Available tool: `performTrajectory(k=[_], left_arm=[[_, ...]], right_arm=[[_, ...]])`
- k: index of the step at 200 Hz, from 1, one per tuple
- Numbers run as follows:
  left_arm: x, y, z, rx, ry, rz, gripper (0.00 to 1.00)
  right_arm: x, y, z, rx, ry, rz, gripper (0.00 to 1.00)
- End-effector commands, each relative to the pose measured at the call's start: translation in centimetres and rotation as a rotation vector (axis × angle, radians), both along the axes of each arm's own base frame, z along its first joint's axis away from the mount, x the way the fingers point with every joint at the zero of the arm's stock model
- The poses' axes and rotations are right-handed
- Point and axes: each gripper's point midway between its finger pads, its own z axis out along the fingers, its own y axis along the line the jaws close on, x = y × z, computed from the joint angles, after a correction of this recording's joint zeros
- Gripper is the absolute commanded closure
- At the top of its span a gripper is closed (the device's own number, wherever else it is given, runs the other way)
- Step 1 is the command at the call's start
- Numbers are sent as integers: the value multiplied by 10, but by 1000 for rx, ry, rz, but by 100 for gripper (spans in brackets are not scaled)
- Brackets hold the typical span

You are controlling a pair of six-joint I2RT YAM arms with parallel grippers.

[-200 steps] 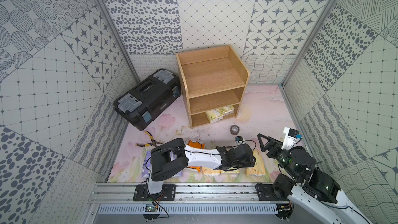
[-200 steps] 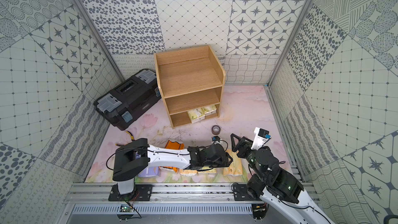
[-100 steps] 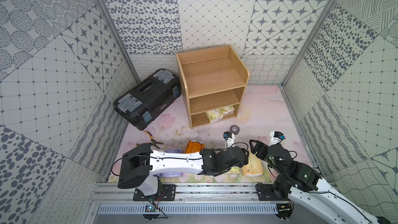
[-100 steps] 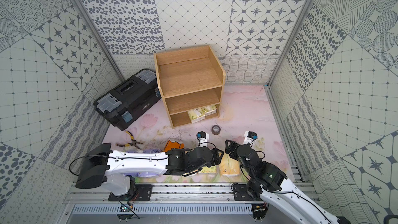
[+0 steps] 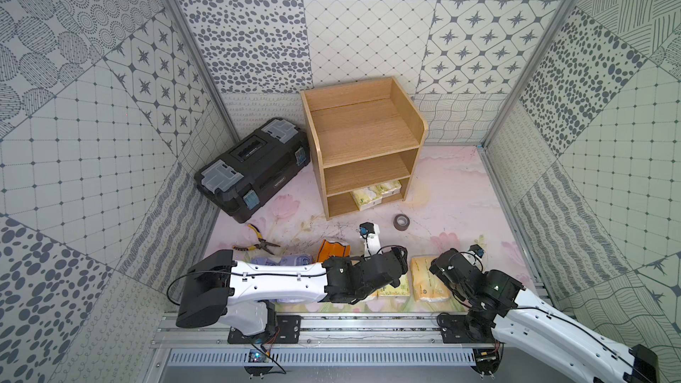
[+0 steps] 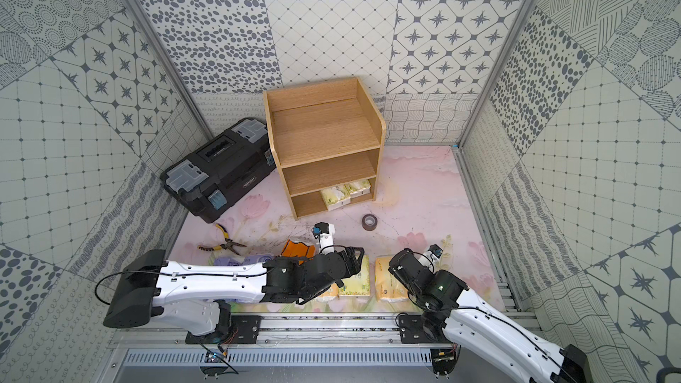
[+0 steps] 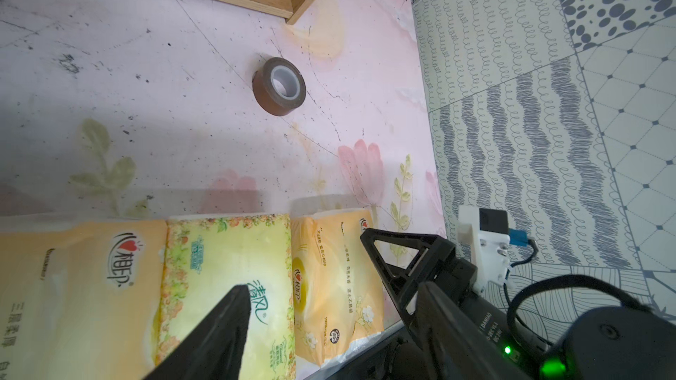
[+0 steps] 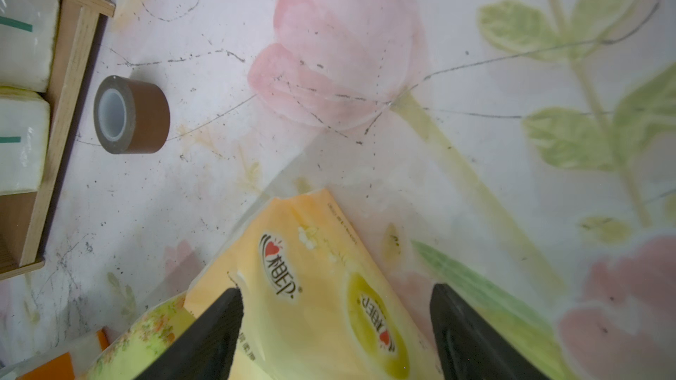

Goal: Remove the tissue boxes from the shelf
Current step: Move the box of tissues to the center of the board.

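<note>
Yellow pack (image 8: 311, 268) lies on the mat (image 5: 449, 193) btwn our R gripper's (image 8: 336, 289) spread jaws, not gripped.
Our L gripper (image 6: 353, 257), jaws released, is over green pack (image 7: 226, 257); two packs (image 5: 374, 195) in shelf (image 5: 363, 134) bottom tier.

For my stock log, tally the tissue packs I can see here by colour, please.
Cream or yellow: 5, with 2 in the shelf and 3 on the floor
Orange: 1
Lavender: 2, it seems; the left arm hides most
Total: 8
</note>
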Motion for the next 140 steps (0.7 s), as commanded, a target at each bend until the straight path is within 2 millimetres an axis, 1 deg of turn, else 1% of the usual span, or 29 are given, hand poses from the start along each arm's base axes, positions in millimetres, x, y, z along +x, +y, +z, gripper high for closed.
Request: performTrajectory(k=[1, 19, 52, 74, 95, 140], left_arm=[[11, 18, 0, 3, -20, 75, 24], [12, 24, -1, -2, -16, 87, 24], [13, 30, -3, -4, -15, 103, 24], [14, 35, -9, 1, 0, 116, 24], [15, 38, -11, 1, 7, 126, 24], [17, 53, -16, -2, 15, 165, 24]], right_arm=[[5, 20, 2, 109, -43, 53, 15], [3, 28, -2, 154, -42, 78, 16], [4, 44, -4, 205, -36, 138, 21], [8, 58, -2, 224, -41, 192, 23], [14, 75, 3, 227, -59, 280, 26], [19, 101, 6, 211, -53, 432, 29]])
